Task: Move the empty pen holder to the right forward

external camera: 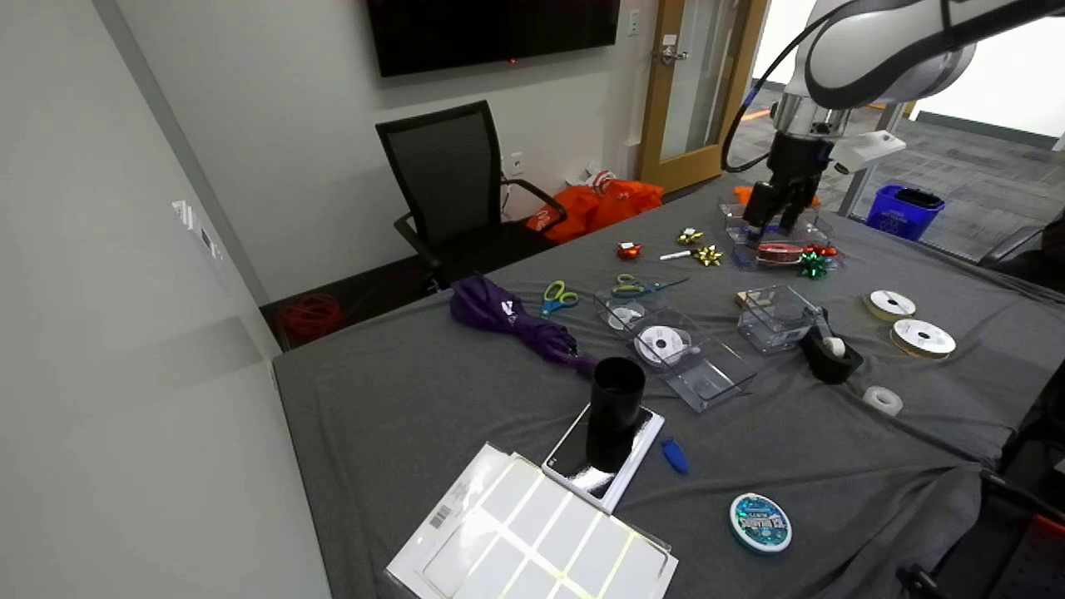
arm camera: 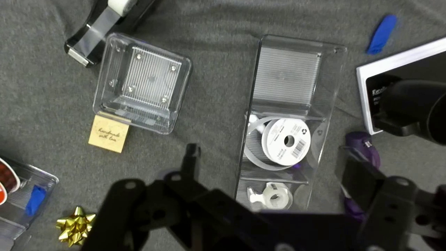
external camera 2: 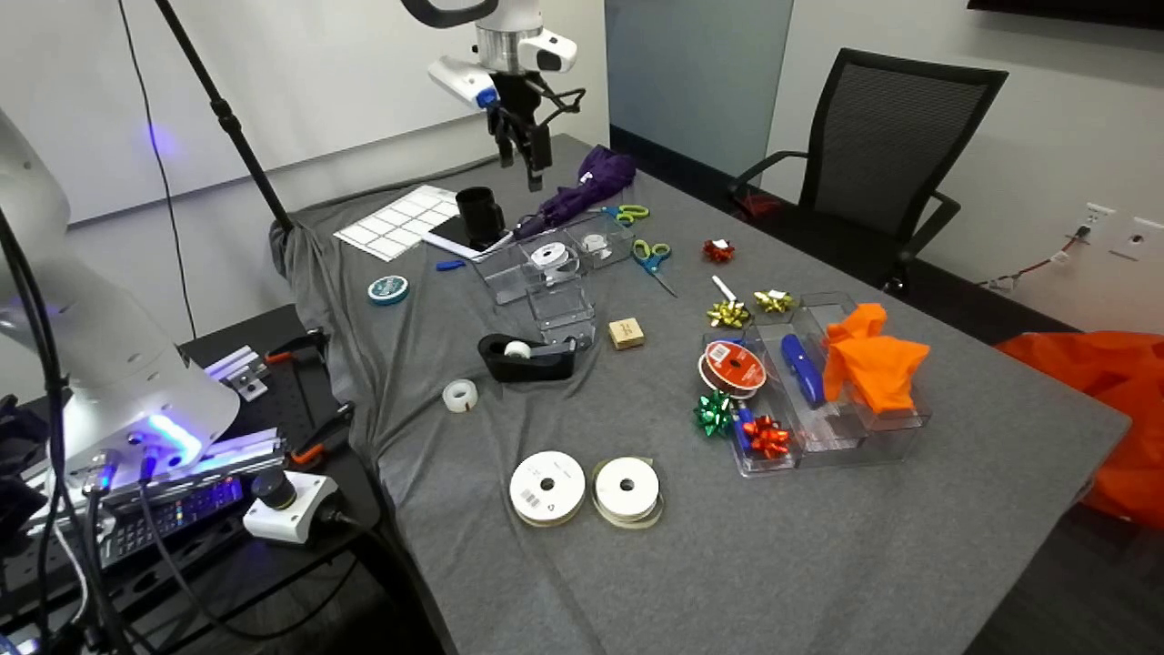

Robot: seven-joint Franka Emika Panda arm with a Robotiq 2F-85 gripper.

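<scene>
A black cylindrical cup [external camera: 617,401], the only dark cup in view, stands upright on a white box [external camera: 647,441]. In an exterior view [external camera 2: 477,215] and the wrist view [arm camera: 411,103] it shows a handle-like part; its inside is too dark to read. A clear square container [external camera: 778,320], empty, stands beside the tape dispenser; it also shows in an exterior view [external camera 2: 561,309] and the wrist view [arm camera: 150,80]. My gripper [arm camera: 271,153], also in both exterior views [external camera: 772,225] [external camera 2: 522,168], is open and empty, high above the table, apart from both.
A clear divided tray [arm camera: 287,76] holds a white spool and tape. The black tape dispenser [external camera 2: 526,359] touches or nearly touches the clear container. A wooden block [arm camera: 109,134] lies at its edge. A purple umbrella [external camera: 516,320], scissors [external camera 2: 651,259] and another clear tray [external camera 2: 864,441] lie around.
</scene>
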